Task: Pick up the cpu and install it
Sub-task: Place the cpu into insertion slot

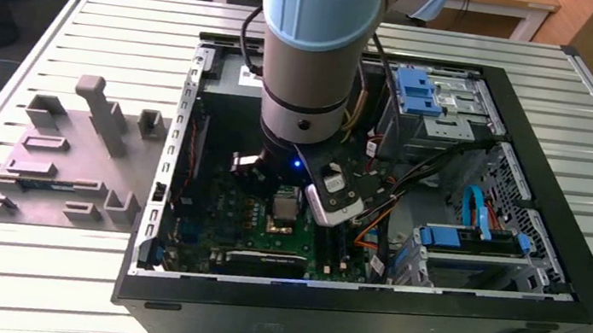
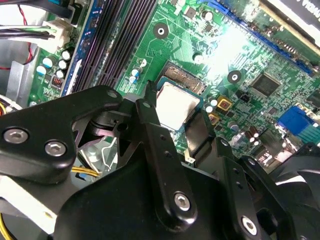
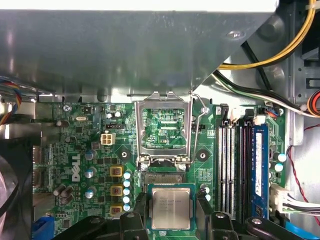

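Install step: end effector (image 2: pixel 173 114) closed on cpu (image 3: pixel 171 209), over the socket (image 3: pixel 162 178) beside the flipped-open frame (image 3: pixel 165 127). Not seated yet. Seating calls for flat, square alignment.

The small flat square chip with a silvery-grey metal top (image 3: pixel 171 208) (image 2: pixel 176 104) is lying flat, metal side up and edged in green, on the green motherboard (image 3: pixel 75 150), just beside the swung-open silvery metal socket frame (image 3: pixel 164 129).
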Motion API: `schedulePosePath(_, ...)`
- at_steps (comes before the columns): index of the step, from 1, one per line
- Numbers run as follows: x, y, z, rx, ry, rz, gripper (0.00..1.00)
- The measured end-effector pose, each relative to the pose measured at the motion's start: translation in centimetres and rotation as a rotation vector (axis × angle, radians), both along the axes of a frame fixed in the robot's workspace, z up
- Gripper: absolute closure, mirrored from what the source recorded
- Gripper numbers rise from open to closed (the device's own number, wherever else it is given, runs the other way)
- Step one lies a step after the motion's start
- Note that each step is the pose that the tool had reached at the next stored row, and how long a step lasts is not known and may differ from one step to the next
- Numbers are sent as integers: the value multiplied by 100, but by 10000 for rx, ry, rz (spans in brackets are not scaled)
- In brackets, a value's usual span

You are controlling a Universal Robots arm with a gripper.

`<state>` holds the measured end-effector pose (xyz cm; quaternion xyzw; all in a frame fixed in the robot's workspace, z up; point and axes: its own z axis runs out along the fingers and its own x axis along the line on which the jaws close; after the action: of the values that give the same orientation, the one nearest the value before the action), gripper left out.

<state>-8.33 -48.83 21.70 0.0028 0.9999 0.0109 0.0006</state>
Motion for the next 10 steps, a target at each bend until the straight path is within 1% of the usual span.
schedulePosePath(3,-2,-12,-50,2,0,61,53)
schedulePosePath(6,-18,-13,-102,2,1,112,53)
schedulePosePath(10,-33,-14,-120,-3,3,134,53)
